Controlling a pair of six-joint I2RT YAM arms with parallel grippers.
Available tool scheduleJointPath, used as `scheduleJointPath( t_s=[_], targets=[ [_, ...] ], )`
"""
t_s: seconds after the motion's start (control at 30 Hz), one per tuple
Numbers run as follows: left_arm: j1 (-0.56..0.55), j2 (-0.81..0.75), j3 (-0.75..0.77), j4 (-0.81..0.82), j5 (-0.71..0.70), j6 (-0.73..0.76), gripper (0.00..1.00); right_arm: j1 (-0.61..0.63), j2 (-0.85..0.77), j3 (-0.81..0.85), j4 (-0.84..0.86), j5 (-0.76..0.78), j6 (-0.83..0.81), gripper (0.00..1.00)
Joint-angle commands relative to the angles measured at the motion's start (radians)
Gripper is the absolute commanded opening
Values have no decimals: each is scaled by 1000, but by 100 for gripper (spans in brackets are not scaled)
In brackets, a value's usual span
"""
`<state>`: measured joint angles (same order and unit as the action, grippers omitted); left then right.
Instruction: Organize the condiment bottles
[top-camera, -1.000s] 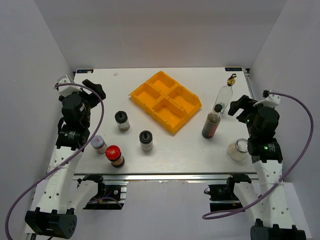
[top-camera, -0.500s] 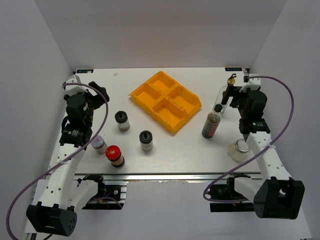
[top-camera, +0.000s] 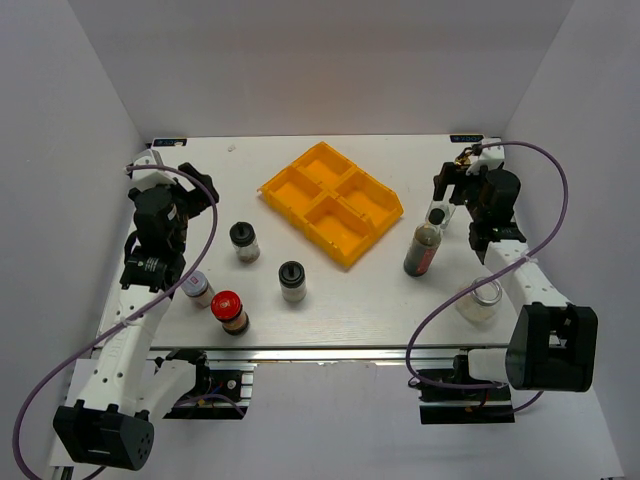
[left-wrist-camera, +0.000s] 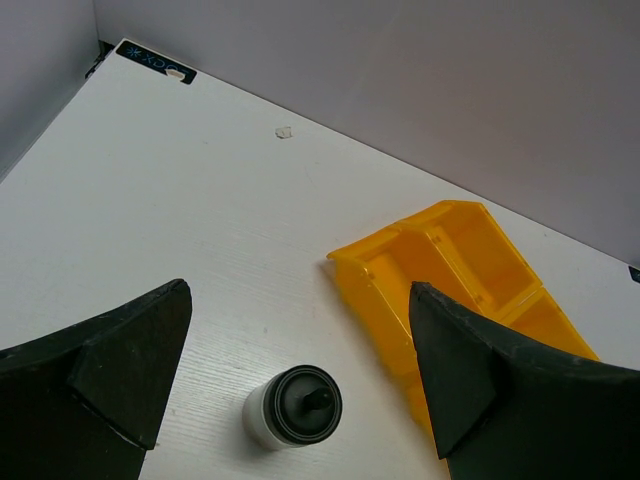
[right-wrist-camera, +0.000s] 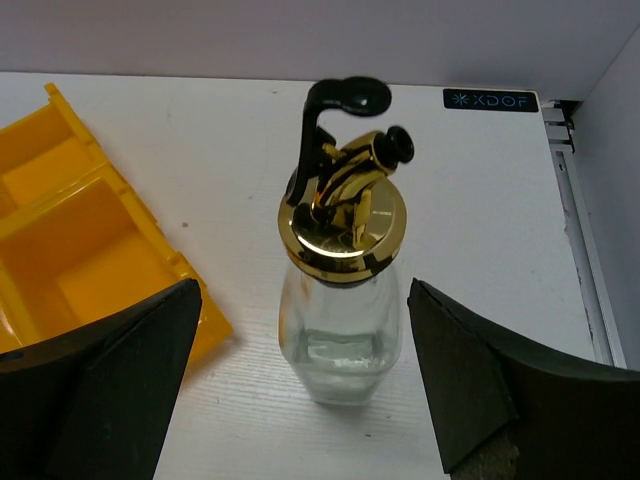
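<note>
Condiment bottles (top-camera: 292, 281) all stand on the surface (top-camera: 350, 300); none is in the yellow tray (top-camera: 370, 200). On the left side are two black-lidded jars (top-camera: 244, 241), a red-lidded jar (top-camera: 228, 311) and a silver-lidded jar (top-camera: 198, 288). On the right side are the clear gold-spouted bottle (right-wrist-camera: 340, 330), the dark-brown bottle (top-camera: 422, 250) just beside it, and a second silver-lidded jar (top-camera: 480, 300) near the front edge.

The right end effector (right-wrist-camera: 300, 290) is spread wide. The clear bottle is framed between its fingers, with a gap showing on each side. The left end effector (left-wrist-camera: 300, 295) is also spread wide and holds nothing.

The step in hand appears to be grasping the clear bottle.
1. Centre the fingers on the glass body, below the gold cap and its lever.
2. Close evenly, so the tall bottle does not tip.
3. Lift vertically, clear of the dark-brown bottle and the tray edge.

Legible writing: a black tag (right-wrist-camera: 490, 100) at the far right corner of the surface reads "XDOF". A similar tag (left-wrist-camera: 155, 62) lies at the far left corner. No bottle label can be read.
</note>
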<state>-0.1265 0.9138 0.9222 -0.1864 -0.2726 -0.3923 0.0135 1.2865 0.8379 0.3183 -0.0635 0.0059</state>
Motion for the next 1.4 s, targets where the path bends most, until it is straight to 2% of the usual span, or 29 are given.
scheduleJointPath(
  t_s=[0.0,0.1,0.2,0.3,0.4,0.43,0.5,0.53,0.6,0.63,0.73,0.93,1.13,1.23,1.37],
  targets=[
    [2,3,-11,21,4,7,98,-3,25,56,134,-13,20,89],
    [2,5,-9,15,-5,4,98,-3,59,76,140,-15,17,88],
    [2,0,-19,22,-2,3,98,-1,82,90,145,-18,12,80],
    [2,-4,-22,24,-5,3,98,-3,89,92,146,10,11,63],
    [2,-4,-16,18,-25,-2,98,-3,88,92,145,48,8,42],
    [2,-4,-14,15,-28,-3,98,-1,88,93,145,53,5,30],
    [2,-4,-16,15,-36,-3,98,-3,82,102,136,53,-1,20],
    [2,-7,-16,15,-39,-3,98,-3,79,121,131,38,-1,11],
    [2,-12,-28,22,-40,-10,98,-3,77,159,119,24,-53,6],
    [2,-19,-34,30,-48,-13,98,-3,80,223,88,22,-78,0],
    [2,-30,-54,47,-45,-19,98,-3,108,346,6,-5,-99,0],
    [2,-35,-68,48,-54,-31,98,19,168,564,-4,-90,-107,0],
    [2,-20,-62,42,-48,-39,98,137,284,805,-70,-130,-113,0],
    [2,-10,-65,42,-63,-52,98,242,364,918,-76,-86,-142,0],
    [2,2,-65,45,-45,-65,98,312,519,1070,-76,-78,-129,0]
  ],
)
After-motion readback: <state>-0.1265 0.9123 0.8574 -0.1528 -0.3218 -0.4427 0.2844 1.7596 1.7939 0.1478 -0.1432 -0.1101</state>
